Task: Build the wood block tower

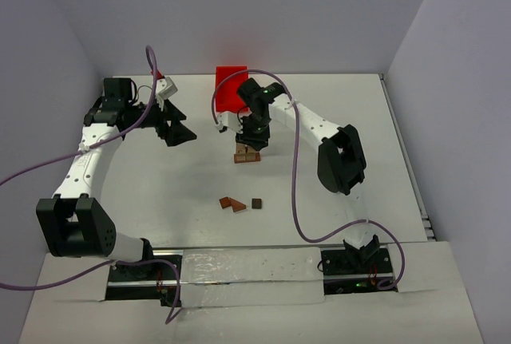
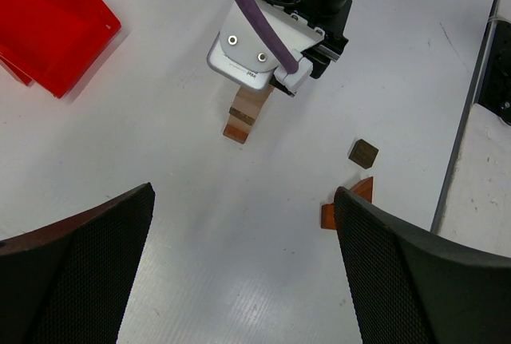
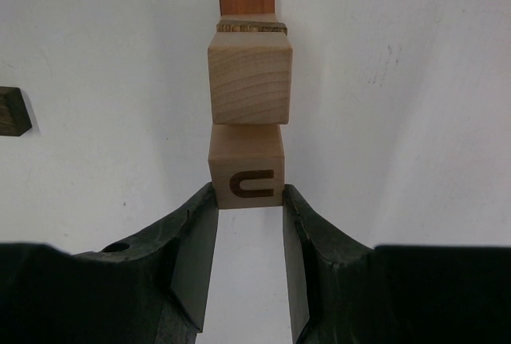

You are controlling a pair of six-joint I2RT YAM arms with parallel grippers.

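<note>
right pincer (image 3: 247,200): clamped on the marked tan cube (image 3: 246,175), jaws against its two sides | wood block tower (image 1: 247,155): upright mid-way across the desk (image 1: 160,192), on the near side of the red bin (image 1: 230,87), directly under that pincer, the cube topping it | left pincer (image 2: 243,200): wide, holding nothing, well left of the tower | loose blocks (image 1: 232,203): nearer, apart
</note>
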